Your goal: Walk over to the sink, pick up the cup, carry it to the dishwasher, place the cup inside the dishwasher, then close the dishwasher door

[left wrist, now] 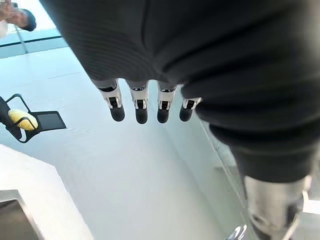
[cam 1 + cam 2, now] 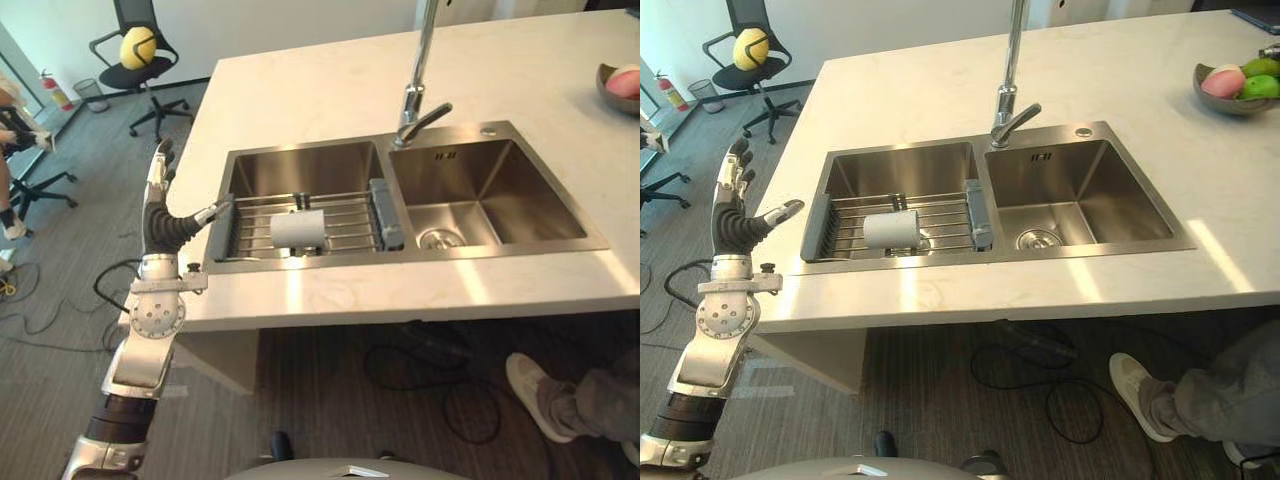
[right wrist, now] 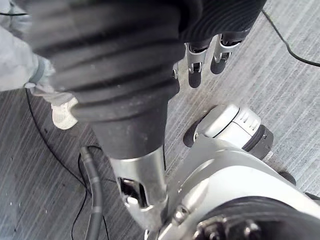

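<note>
We hold our left robot hand (image 2: pixel 156 198) upright just left of the sink (image 2: pixel 530 200), fingers straight, thumb spread toward it. Our right robot hand (image 3: pixel 196 67) hangs floorward, fingers relaxed. The cup (image 2: pixel 298 228) lies sideways on the sink's rack (image 2: pixel 352 222).

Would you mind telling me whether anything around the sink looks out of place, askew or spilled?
The cup lies on its side on the wire rack across the left basin of the sink, not upright. Nothing looks spilled or damaged. The left hand is raised, open, beside the counter, apart from the cup.
</note>
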